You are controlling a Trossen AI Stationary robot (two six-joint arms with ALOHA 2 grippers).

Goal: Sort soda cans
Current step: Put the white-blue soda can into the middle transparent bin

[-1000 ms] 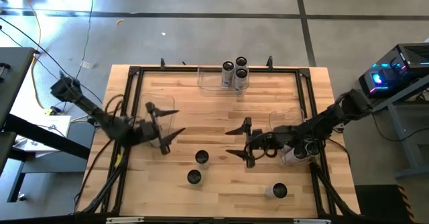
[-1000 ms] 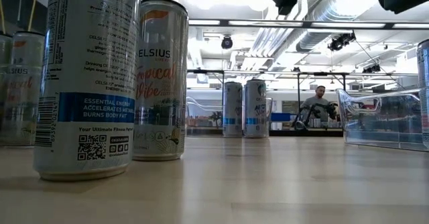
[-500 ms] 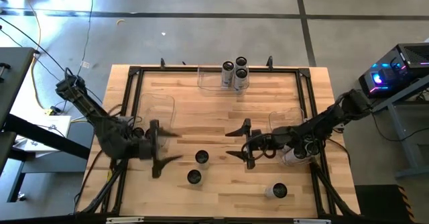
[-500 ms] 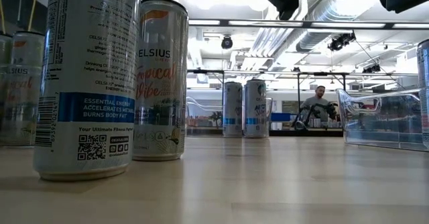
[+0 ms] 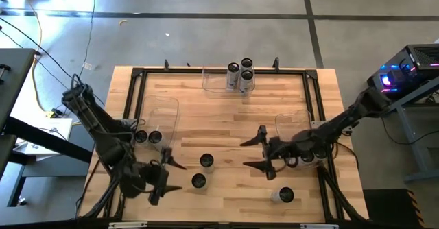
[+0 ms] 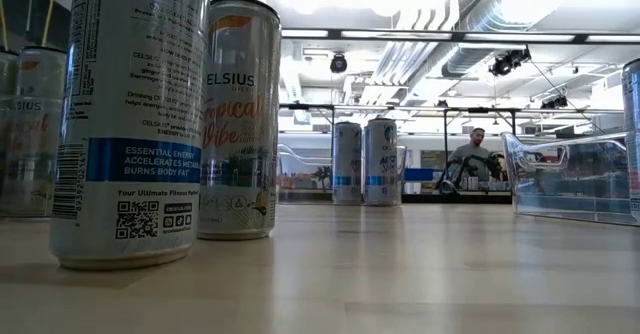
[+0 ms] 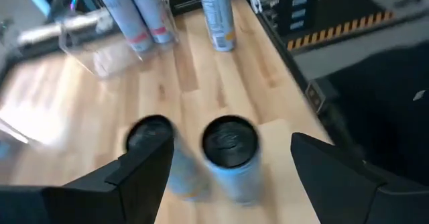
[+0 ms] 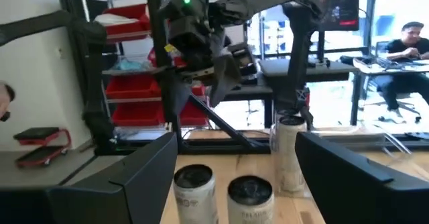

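Hovering wide open and empty at lower left, the left pincer [image 5: 167, 175] faces two dark-topped silver soda cans [image 5: 198, 181] on the wooden worktop [image 5: 219, 112]. Right pincer [image 5: 264, 151], centre-right, gapes empty too.

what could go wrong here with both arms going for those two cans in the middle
1. The left gripper and right gripper are both open and face the same two loose cans from opposite sides, so they could collide.
2. The two cans stand close together, so a finger closing on one might tip the other.
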